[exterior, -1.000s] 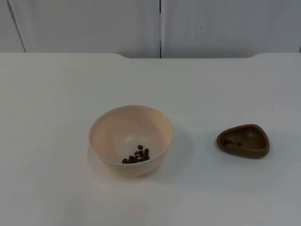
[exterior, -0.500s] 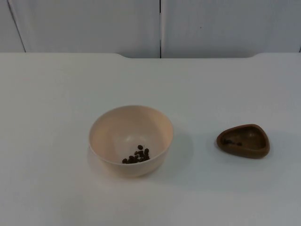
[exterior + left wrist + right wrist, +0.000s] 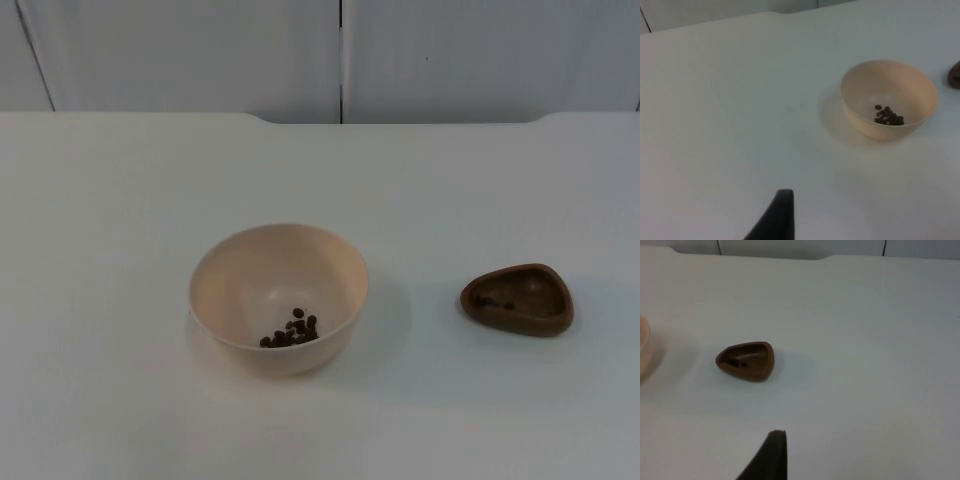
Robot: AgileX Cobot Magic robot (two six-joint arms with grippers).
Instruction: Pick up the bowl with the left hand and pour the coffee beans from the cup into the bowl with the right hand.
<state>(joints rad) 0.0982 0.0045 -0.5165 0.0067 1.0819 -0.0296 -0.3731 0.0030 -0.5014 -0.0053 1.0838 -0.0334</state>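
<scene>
Waiting well back from the work, the left gripper (image 3: 777, 220) looks across bare white table (image 3: 120, 200) toward the bowl (image 3: 278, 298), one black fingertip visible; whether its fingers are apart or together cannot be told. Likewise the right gripper (image 3: 769, 460) hangs well apart from the cup (image 3: 518, 299), its finger state impossible to tell. A pale peach bowl stands upright near the table's middle, a small cluster of coffee beans (image 3: 291, 330) on its floor. Resting to the bowl's right, well apart from it, the shallow brown cup holds a few dark beans.
</scene>
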